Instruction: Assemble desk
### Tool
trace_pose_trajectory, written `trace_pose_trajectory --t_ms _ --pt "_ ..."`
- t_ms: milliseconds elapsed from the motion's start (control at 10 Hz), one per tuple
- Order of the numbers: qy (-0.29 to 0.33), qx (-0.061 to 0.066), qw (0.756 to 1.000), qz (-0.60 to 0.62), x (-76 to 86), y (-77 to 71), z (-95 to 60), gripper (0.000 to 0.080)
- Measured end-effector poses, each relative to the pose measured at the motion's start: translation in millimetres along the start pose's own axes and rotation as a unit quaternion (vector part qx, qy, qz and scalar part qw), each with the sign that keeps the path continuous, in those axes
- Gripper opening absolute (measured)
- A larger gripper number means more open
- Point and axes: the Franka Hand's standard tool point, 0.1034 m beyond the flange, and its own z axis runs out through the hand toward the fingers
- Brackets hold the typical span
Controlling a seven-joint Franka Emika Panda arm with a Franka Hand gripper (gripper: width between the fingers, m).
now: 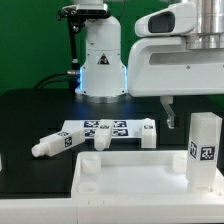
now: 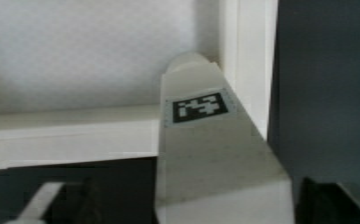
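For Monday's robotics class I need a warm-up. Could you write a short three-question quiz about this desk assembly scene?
1. True or false: the leg at the exterior view's right lies flat on its side.
2. Which flat white thing with several tags lies behind the tabletop in the exterior view? A) the marker board B) a drawer front C) a chair seat
3. Short answer: does the leg at the exterior view's left rest on the tabletop or on the black table?

Key: 1 false, it stands upright; 2 A; 3 on the black table.
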Motion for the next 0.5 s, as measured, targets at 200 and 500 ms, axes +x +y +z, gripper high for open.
trace_pose_trajectory --t_ms 200,500 --pt "0.0 0.001 0.998 0.058 -0.1 -0.3 0.2 0.0282" --pt "-0.004 0.001 0.974 0.228 -1.5 -1.0 1.1 0.0284"
